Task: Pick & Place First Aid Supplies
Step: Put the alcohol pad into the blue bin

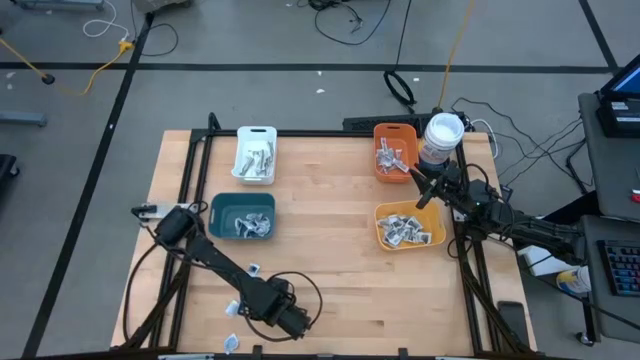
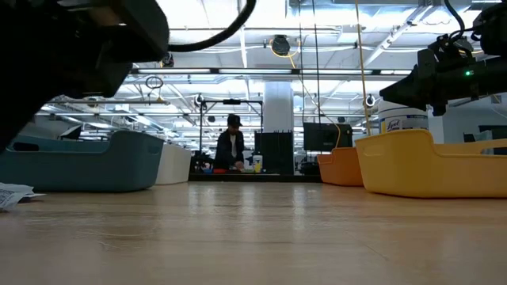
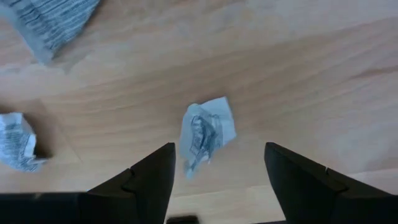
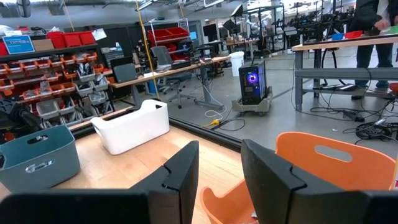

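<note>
A crumpled white-grey packet (image 3: 207, 130) with bluish print lies flat on the wood, directly below my open left gripper (image 3: 217, 152). The fingers stand on either side of it without touching. This is near the table's near-left corner (image 1: 240, 305). Two more packets (image 3: 15, 140) (image 3: 53, 22) lie loose beside it, and one shows in the low view (image 2: 12, 194). My right gripper (image 4: 219, 155) hovers open and empty over the edge of the orange bin (image 4: 336, 162), above the table (image 1: 415, 178).
The white bin (image 1: 256, 155), teal bin (image 1: 242, 215), orange bin (image 1: 395, 152) and yellow bin (image 1: 408, 225) all hold packets. A round white-lidded tub (image 1: 442, 135) stands by the orange bin. Loose packets (image 1: 253, 268) (image 1: 232, 342) lie near the left arm. Bare wood spans the table's middle. A person stands far behind the table (image 2: 231, 146).
</note>
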Tool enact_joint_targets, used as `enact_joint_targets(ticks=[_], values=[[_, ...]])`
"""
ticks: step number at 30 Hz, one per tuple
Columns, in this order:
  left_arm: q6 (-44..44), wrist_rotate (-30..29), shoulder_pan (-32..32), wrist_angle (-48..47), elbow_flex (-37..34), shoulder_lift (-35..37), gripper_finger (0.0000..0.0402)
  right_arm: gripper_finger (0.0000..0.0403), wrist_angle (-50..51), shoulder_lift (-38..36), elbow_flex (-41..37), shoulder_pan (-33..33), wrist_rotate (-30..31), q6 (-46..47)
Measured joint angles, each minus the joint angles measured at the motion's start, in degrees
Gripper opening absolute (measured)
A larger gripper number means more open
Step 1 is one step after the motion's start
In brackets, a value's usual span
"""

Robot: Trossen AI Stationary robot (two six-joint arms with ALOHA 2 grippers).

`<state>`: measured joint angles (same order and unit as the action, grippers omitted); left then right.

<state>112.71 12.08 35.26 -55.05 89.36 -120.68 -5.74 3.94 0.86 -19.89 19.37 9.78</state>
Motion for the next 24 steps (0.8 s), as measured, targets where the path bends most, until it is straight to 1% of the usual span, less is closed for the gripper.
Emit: enact_joint_targets(ticks=[3,6,9,15,16,21,24], values=[[-0.1,0.0,-0.1,0.0,0.0,0.0,0.0226,0.0116,0.0,0.0,0.0,0.0,0.0,0.0],[-0.5,1.2,-0.4,0.0,0.0,-0.6,0.0186,0.0116,0.0,0.0,0.0,0.0,0.0,0.0],[-0.6,2.3,-0.6,-0.1,-0.1,-0.6,0.0136,0.0116,0.0,0.0,0.0,0.0,0.0,0.0],[-3.7,2.4,-0.9,-0.1,0.0,-0.6,0.0027,0.0116,0.0,0.0,0.0,0.0,0.0,0.0],[-4.2,2.5,-0.9,-0.1,0.0,-0.6,0.0014,0.0116,0.0,0.0,0.0,0.0,0.0,0.0],[-6.5,2.0,-0.8,-0.5,0.0,-0.3,0.0004,0.0116,0.0,0.0,0.0,0.0,0.0,0.0],[-7.8,1.6,-1.1,-2.6,0.0,1.4,0.0003,0.0116,0.0,0.0,0.0,0.0,0.0,0.0]])
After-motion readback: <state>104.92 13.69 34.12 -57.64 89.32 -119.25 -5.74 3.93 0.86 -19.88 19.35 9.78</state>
